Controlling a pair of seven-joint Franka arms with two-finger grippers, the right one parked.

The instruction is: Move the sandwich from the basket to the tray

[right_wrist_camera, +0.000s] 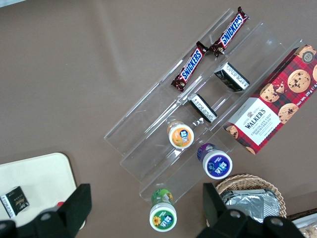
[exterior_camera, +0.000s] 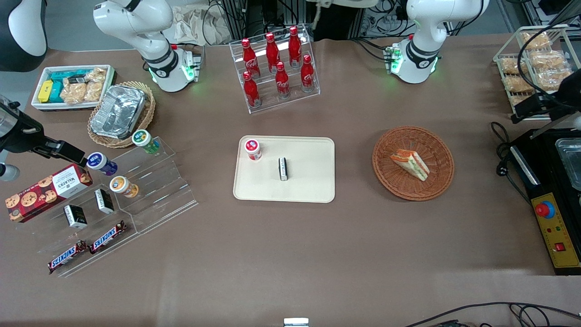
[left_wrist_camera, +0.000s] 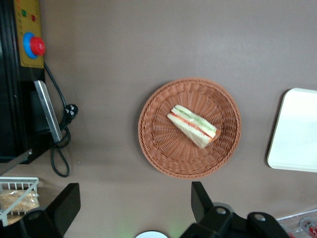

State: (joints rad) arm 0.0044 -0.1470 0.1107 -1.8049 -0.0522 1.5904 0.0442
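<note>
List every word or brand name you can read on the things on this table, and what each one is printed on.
"SNICKERS": two candy bars on the clear stand.
"WALKERS": the red tartan cookie box.
Script on the red bottles: too small to read.
Lids of the small tubs and the small black boxes: unreadable.
The sandwich and open claw: no text.

Tray [left_wrist_camera: 296,131] cut off at the edge; claw [left_wrist_camera: 136,203] fingertips partly out of frame.

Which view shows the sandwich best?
The left wrist view: the sandwich lies unobstructed in the basket, its layers visible, with the open gripper off to the side. The front view shows it smaller; the right wrist view misses it.
</note>
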